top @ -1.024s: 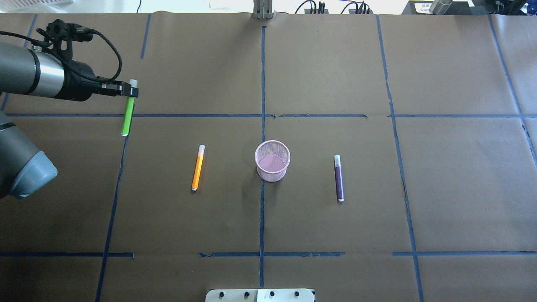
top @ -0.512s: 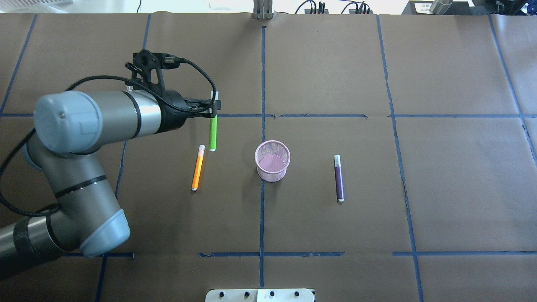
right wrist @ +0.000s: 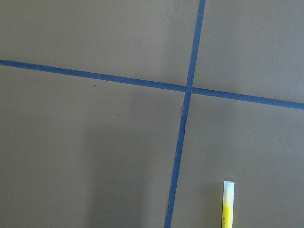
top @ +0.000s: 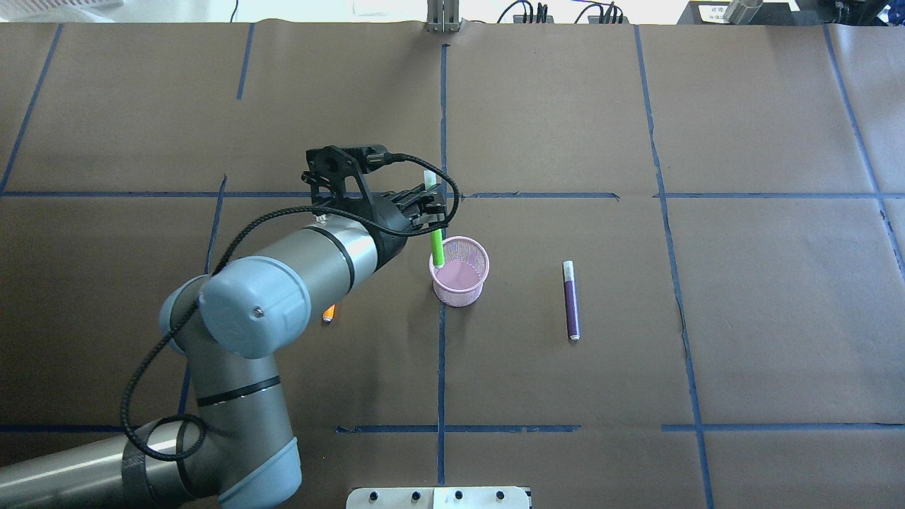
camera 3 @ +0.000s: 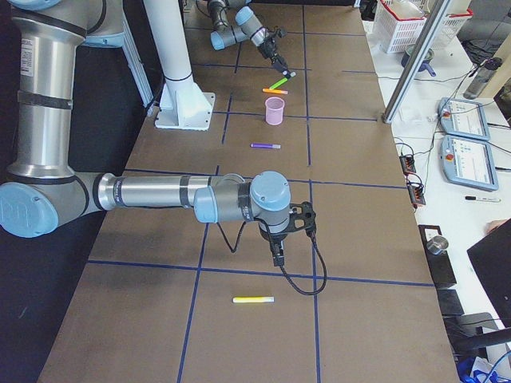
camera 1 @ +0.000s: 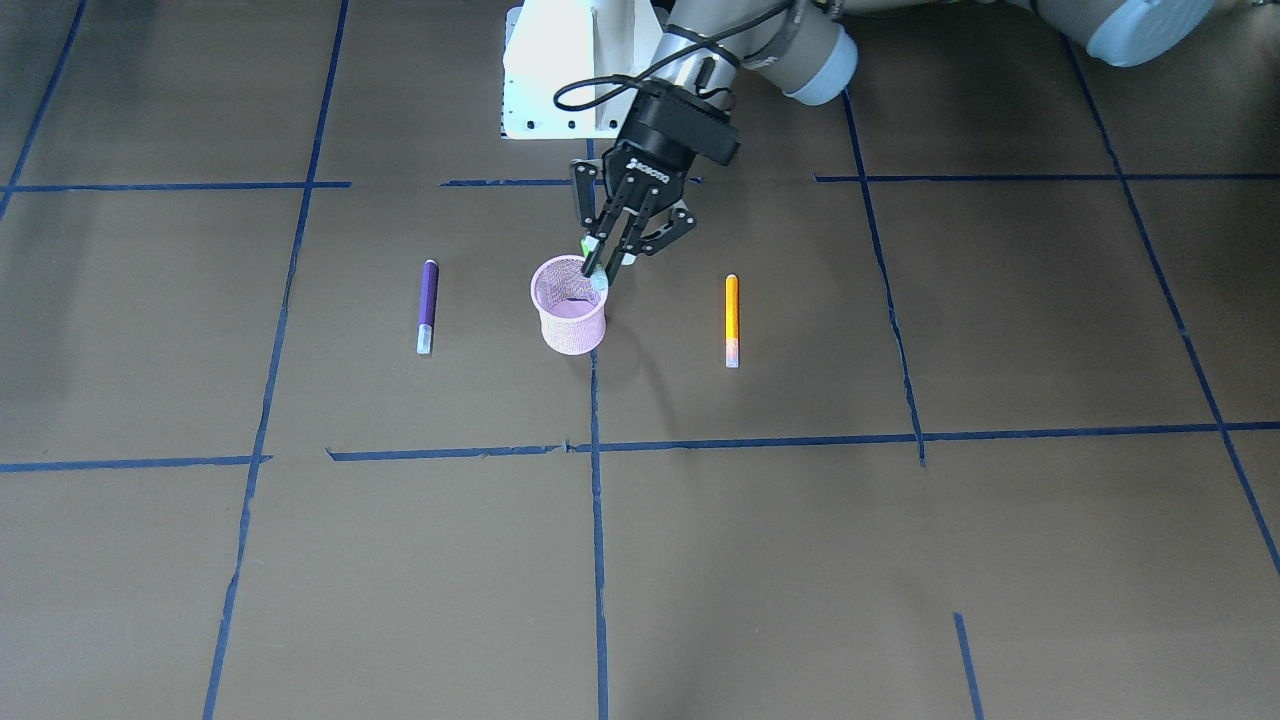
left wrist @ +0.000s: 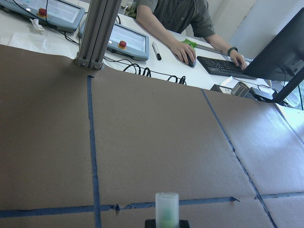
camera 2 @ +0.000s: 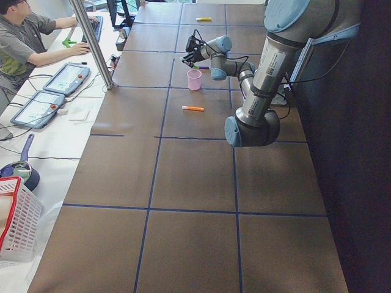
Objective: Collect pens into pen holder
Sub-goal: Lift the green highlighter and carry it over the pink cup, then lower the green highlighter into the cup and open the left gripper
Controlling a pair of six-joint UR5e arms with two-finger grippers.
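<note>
My left gripper is shut on the green pen, which is held at a slant with its pale cap end up. The pen's lower end is at the left rim of the pink mesh pen holder; I cannot tell whether it is inside. The front view shows the gripper just above the holder. The cap shows in the left wrist view. The purple pen lies right of the holder. The orange pen lies on the holder's other side, mostly hidden under my arm in the overhead view. My right gripper hovers far off; I cannot tell its state.
A yellow pen lies on the table near my right gripper and also shows in the right wrist view. Blue tape lines cross the brown table cover. Operators' desks with screens stand past the far edge.
My left arm has carried the green pen to the right, from the table's far left, past the orange pen, to the pen holder's rim. The arm now covers most of the orange pen.
</note>
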